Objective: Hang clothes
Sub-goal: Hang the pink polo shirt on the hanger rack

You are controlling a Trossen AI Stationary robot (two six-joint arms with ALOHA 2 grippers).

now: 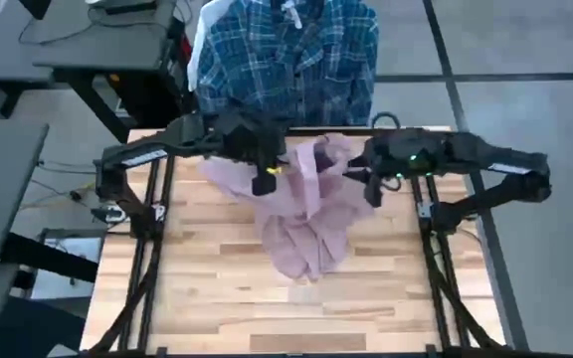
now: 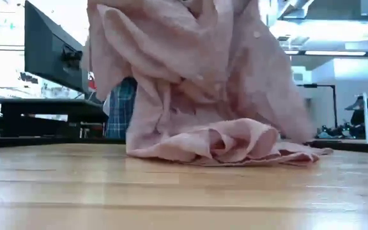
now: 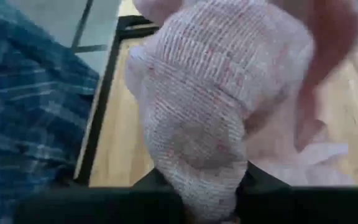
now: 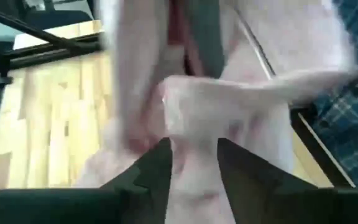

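One pink shirt lifted, one plaid shirt (hanging behind).

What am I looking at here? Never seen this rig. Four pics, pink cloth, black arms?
It is a two-armed robot at a wooden table, filmed by four cameras at one moment. One camera looks straight down, one sits at table height, and one rides on each wrist.

The pink cloth is a pink shirt, lifted at its top while its lower part is bunched on the table. The job is hanging clothes.

The left tool is the dark two-fingered end of the left arm. Its wrist camera shows its fingers shut on a fold of the pink shirt.

The right tool is at the shirt's other side. In its wrist picture the fingers stand apart with pink cloth between them, so it looks open.

A blue plaid shirt hangs just beyond the far edge of the table.
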